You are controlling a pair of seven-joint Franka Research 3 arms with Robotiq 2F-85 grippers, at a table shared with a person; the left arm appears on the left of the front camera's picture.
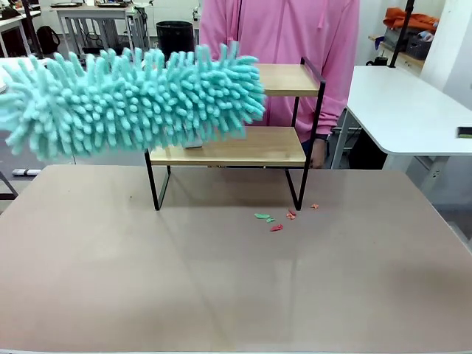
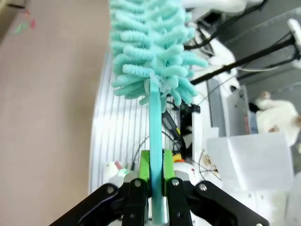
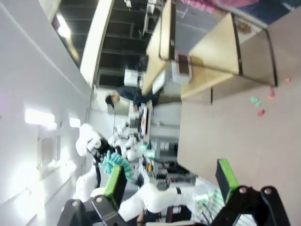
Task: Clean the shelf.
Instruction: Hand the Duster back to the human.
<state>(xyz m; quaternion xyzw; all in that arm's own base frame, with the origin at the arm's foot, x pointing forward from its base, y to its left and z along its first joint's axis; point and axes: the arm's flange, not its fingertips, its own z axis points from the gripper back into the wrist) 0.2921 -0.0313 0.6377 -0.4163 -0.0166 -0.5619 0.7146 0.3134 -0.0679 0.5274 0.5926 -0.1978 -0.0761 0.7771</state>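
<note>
**Duster raised in front of the shelf**

The left gripper (image 2: 154,181) is clenched on the flat handle of a teal duster (image 1: 125,99): soft, light and floppy-headed, best held low on that stiff handle. The right gripper (image 3: 171,181) stands released. The shelf (image 1: 251,147) sits at the surface's (image 1: 221,287) far side, its left half hidden behind the duster. A small pale thing on the lower board is probably a box.

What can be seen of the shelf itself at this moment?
The shelf is a small two-tier rack: two light wood boards in a thin black metal frame, upright on four legs at the far side of the table. A turquoise duster hides its left part in the front view. A small whitish object lies on the lower board. Small red and green scraps lie on the table by its front right leg.
</note>
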